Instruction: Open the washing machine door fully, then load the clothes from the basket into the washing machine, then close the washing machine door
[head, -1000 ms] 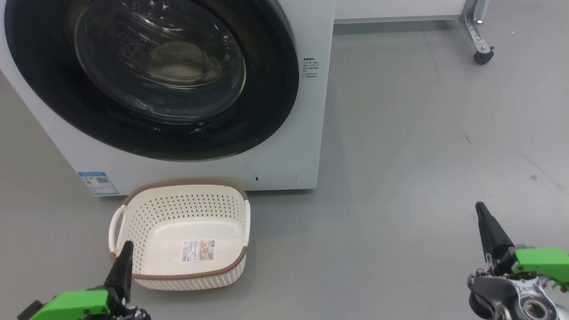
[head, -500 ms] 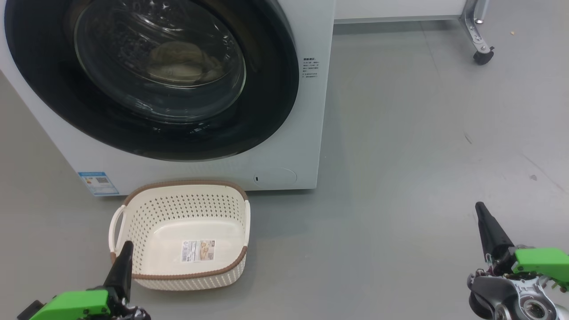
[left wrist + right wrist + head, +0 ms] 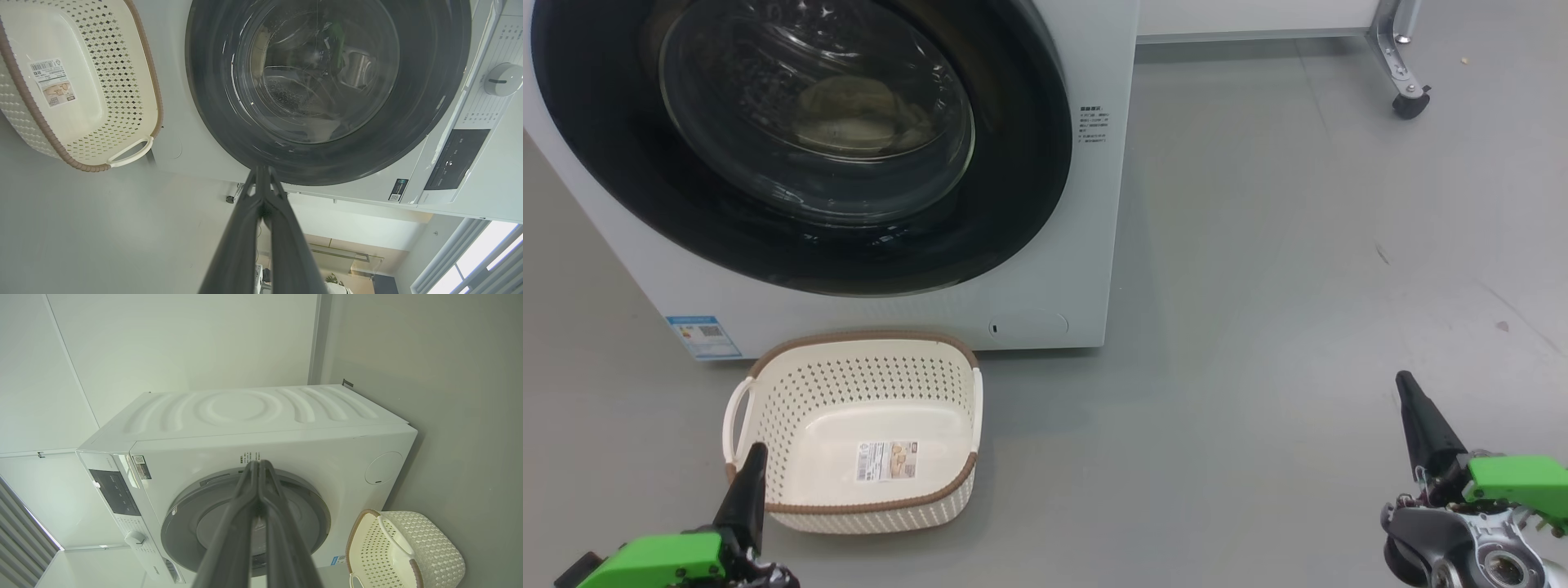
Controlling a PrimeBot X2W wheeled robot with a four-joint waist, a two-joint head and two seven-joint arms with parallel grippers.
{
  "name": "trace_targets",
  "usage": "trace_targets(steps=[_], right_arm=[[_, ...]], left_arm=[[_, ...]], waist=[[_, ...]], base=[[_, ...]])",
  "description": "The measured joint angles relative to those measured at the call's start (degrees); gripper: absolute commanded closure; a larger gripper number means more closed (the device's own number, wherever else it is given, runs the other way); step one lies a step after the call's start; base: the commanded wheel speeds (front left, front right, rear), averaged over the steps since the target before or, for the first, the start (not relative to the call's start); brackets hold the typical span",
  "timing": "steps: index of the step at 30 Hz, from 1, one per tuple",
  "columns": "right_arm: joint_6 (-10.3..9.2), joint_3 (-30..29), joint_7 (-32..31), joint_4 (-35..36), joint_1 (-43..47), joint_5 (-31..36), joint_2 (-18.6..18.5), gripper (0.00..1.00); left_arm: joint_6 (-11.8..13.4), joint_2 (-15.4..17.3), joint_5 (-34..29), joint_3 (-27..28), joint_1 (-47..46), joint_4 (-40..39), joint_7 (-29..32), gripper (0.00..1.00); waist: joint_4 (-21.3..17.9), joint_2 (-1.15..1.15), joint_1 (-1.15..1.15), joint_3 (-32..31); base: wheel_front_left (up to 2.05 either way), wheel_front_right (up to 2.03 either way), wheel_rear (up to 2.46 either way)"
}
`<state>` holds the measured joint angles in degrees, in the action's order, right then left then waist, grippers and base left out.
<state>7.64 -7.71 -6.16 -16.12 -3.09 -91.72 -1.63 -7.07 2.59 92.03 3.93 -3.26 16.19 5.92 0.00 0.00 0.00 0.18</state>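
The white washing machine (image 3: 1086,245) stands at the upper left, and its door (image 3: 1021,196), with the glossy black rim, lies flat against the front. Through the glass bowl a pale cloth of the clothes (image 3: 858,110) lies in the drum. The cream basket (image 3: 866,513) sits on the floor before the machine, holding just its label sticker. My left gripper (image 3: 756,451) is shut at the basket's near left corner, above the rim. My right gripper (image 3: 1404,379) is shut over bare floor at the lower right. In the left wrist view the left gripper (image 3: 262,168) points at the door (image 3: 429,106).
A metal leg with a caster (image 3: 1410,103) stands at the top right under a white panel. Grey floor stretches to the right of the machine. The control panel's dial (image 3: 501,79) and a small round service flap (image 3: 1029,324) show on the washer's front.
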Motion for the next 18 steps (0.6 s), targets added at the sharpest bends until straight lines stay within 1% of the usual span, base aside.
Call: trace_targets(steps=[18], right_arm=[[0.00,0.0,0.0,0.0,0.0,0.0,0.0,1.00]], left_arm=[[0.0,0.0,0.0,0.2,0.0,0.0,0.1,1.00]], waist=[[0.0,0.00,0.00,0.0]], base=[[0.00,0.00,0.00]])
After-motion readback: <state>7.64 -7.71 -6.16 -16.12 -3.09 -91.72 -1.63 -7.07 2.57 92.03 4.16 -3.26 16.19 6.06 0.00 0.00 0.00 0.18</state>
